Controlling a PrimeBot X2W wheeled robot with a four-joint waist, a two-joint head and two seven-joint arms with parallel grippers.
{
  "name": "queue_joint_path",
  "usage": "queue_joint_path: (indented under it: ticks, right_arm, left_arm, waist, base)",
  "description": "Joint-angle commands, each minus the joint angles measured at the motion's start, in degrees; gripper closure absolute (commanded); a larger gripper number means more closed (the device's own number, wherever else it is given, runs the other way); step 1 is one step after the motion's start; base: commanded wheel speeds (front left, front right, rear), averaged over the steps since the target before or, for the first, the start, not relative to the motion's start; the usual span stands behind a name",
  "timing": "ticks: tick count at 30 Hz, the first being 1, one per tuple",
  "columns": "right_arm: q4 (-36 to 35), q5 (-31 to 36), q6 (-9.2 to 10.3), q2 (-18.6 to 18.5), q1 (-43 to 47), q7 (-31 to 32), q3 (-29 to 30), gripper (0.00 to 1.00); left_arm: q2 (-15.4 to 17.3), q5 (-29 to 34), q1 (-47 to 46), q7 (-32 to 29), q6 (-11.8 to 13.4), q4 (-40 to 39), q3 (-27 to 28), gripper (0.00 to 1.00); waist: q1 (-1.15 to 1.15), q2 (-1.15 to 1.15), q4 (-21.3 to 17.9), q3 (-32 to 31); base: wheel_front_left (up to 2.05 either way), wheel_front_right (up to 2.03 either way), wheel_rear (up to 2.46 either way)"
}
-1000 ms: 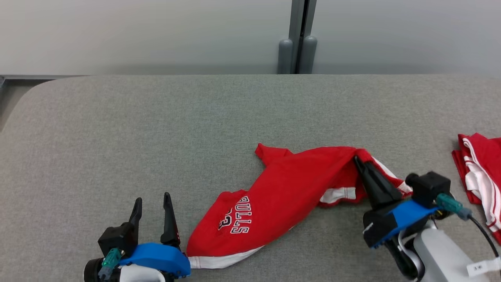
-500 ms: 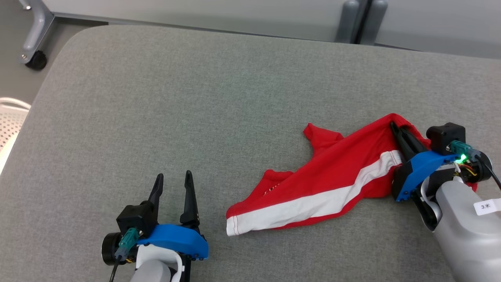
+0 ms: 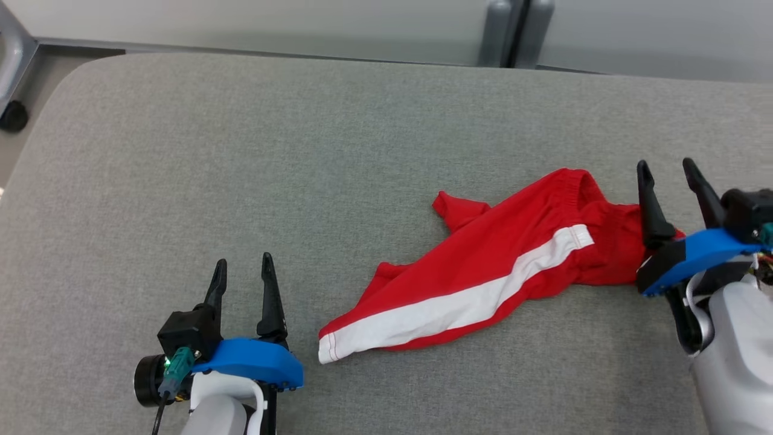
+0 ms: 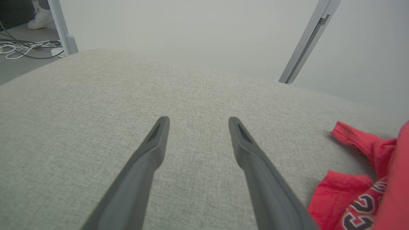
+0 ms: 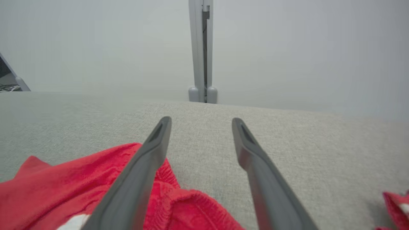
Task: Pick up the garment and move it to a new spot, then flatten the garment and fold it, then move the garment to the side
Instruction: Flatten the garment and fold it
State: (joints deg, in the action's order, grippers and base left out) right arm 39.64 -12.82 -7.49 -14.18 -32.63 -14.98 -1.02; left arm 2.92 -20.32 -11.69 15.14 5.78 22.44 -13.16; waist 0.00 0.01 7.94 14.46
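right claw (image 3: pixel 665 163): released garment (image 3: pixel 483 281), fingers (image 3: pixel 647 199) now spread | garment: waistband end now lying loose on table (image 3: pixel 241 151)

- The right gripper (image 5: pixel 200 120) is holding its two dark fingers spread apart, pointing toward 12 o'clock.
- The red garment (image 5: pixel 73 188) is lying crumpled at 8 o'clock on the grey padded surface (image 5: pixel 303 150), running behind the finger on that side.
- A grey post (image 5: pixel 202 48) is rising at 12 o'clock.
- Another red cloth (image 5: pixel 396 204) is peeking in at 4 o'clock.
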Motion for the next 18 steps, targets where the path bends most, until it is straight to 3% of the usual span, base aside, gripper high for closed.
queue_joint_path:
  ticks: [1, 10, 18]
  right_arm:
    - [-2.3, 1.0, -0.01, 1.2, 2.7, -0.3, 0.8, 0.0]
    - [-16.8, 7.2, -0.01, 8.1, 16.8, -0.3, -0.6, 0.0]
    - [-16.1, 9.8, -0.01, 10.9, 24.4, -0.3, -1.7, 0.0]
  left_arm:
    - [0.0, 0.8, 1.0, 0.0, 0.4, 0.0, 0.9, 0.0]
    - [0.0, 6.6, 4.8, 0.0, 2.0, 1.2, 5.2, 0.0]
    - [0.0, 10.0, 8.8, 0.0, 1.3, 3.4, 7.8, 0.0]
  waist:
    - [0.0, -0.01, -2.2, -2.1]
    - [0.0, -0.01, -7.3, -7.7]
    - [0.0, -0.01, -8.8, -12.8]
  base:
    - [0.0, 0.0, 0.0]
    - [0.0, 0.0, 0.0]
    - [0.0, 0.0, 0.0]
